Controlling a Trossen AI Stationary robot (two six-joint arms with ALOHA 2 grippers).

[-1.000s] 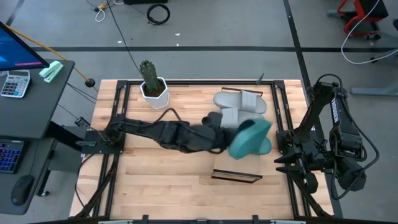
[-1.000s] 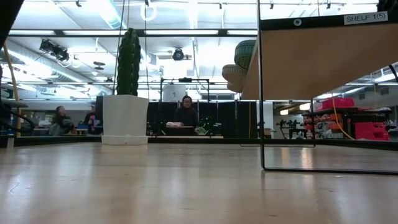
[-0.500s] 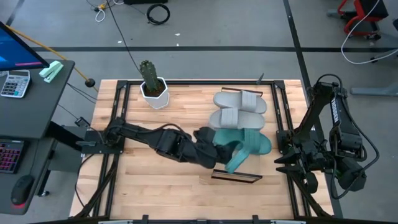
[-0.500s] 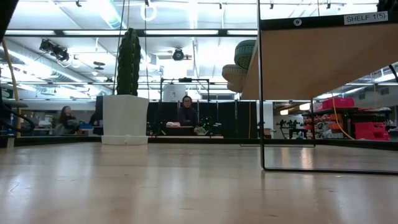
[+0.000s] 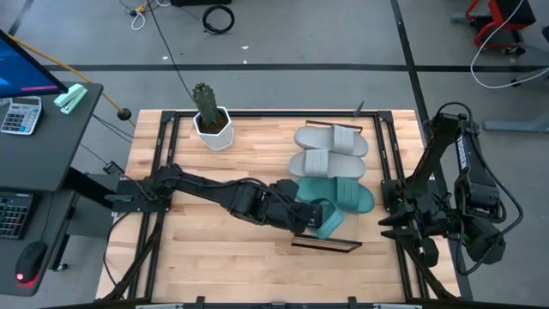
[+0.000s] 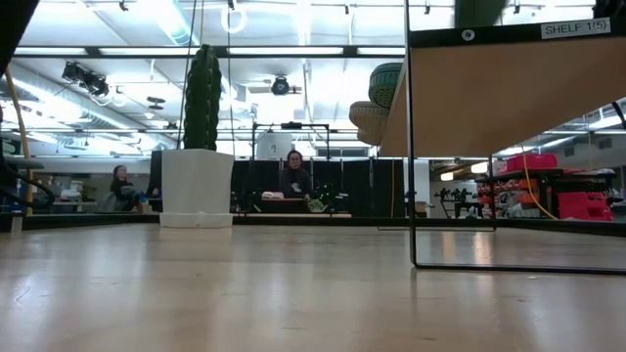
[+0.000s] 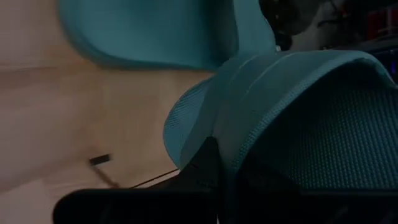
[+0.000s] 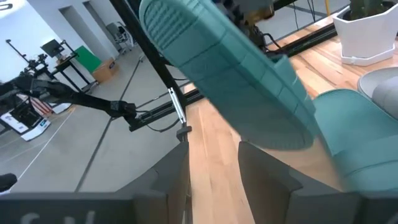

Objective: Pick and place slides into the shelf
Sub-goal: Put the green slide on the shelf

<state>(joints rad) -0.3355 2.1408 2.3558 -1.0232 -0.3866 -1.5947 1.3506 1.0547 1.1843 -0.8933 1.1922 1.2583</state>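
A: We have the left gripper [image 5: 302,219] out over the middle of the table, pinching the strap of a teal slide [image 5: 326,219]. The sandal hangs tilted, sole turned up on edge, just beside its teal twin [image 5: 339,190], which lies flat.

B: Why tilted?

A: We judge it comes from the hold. We grip the strap from the side, so the soft sole swings under its own weight. From the left wrist, the strap [image 7: 298,112] fills the view, with a dark finger [image 7: 205,165] pressed against its edge.

B: And the rest?

A: Two grey slides [image 5: 330,150] sit side by side past the teal one, toward the cactus pot [image 5: 212,124]. All three lie flat in a row, seemingly on the shelf [image 6: 509,93] top; the low view shows its plank raised on a thin frame.

B: The right arm?

A: It waits at the table's right edge, its gripper [image 8: 214,162] spread apart and holding nothing.
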